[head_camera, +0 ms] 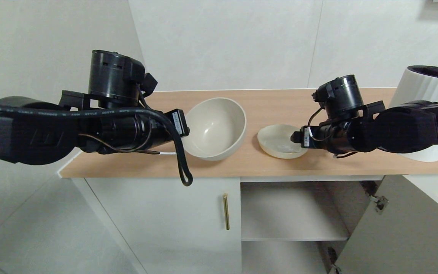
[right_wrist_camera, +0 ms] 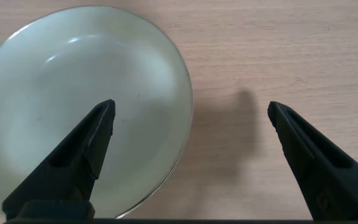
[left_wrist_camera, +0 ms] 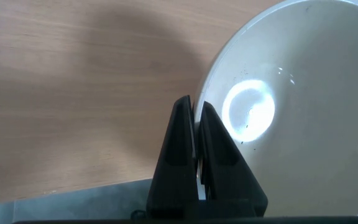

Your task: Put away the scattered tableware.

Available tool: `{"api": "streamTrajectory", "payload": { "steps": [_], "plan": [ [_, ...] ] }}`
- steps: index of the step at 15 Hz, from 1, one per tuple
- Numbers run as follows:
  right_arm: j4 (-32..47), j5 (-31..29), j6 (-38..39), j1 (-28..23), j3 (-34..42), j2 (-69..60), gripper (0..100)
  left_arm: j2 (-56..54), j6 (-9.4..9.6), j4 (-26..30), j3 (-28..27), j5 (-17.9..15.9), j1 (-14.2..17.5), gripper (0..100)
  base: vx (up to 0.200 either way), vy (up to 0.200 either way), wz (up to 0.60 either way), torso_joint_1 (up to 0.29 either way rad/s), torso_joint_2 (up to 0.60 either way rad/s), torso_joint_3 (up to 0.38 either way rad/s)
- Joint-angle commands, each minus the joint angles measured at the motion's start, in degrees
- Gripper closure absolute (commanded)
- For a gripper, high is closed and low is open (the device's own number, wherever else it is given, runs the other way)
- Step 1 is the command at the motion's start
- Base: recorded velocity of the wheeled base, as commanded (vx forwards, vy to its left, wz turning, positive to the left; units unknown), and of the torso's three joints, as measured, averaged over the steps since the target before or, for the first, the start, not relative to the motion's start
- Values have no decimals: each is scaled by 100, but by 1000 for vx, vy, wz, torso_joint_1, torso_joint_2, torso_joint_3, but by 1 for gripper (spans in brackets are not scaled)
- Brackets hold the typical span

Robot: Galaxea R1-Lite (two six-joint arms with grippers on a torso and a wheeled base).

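Note:
A large beige bowl point(head_camera: 215, 127) sits tilted at the middle of the wooden countertop point(head_camera: 272, 102), its opening turned up and toward me. My left gripper point(head_camera: 186, 131) is shut on the bowl's left rim; in the left wrist view the two fingers point(left_wrist_camera: 182, 130) pinch the thin edge of the bowl point(left_wrist_camera: 303, 93). A small shallow beige dish point(head_camera: 276, 142) lies flat to the bowl's right. My right gripper point(head_camera: 295, 137) hovers open over the dish's right edge. One finger is above the dish point(right_wrist_camera: 73, 106), the other above bare wood, with the gripper point(right_wrist_camera: 190, 107) straddling the rim.
A tall white ribbed container point(head_camera: 428, 87) stands at the counter's right end, behind my right arm. Below, the right cabinet door point(head_camera: 394, 228) hangs open onto a white shelf point(head_camera: 291, 213). The left door with a gold handle point(head_camera: 225, 211) is closed.

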Motion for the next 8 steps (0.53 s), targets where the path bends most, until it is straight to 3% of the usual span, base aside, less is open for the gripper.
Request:
{"api": "streamTrajectory", "payload": {
  "steps": [1, 3, 4, 8],
  "plan": [
    [0, 3, 3, -7, -11, 60, 0, -36, -1, -2, -1, 3, 13, 100, 0, 0, 0, 0, 0, 0],
    [0, 12, 3, -7, -11, 51, 0, -36, -1, -2, 7, 3, 4, 100, 0, 0, 0, 0, 0, 0],
    [-9, 20, 3, -7, -11, 51, 100, -36, -1, -2, 7, 3, 4, 100, 0, 0, 0, 0, 0, 0],
    [-9, 47, 21, 1, -11, 16, 100, -80, -1, 7, 7, 3, 13, 100, 0, 0, 0, 0, 0, 0]
  ]
}}
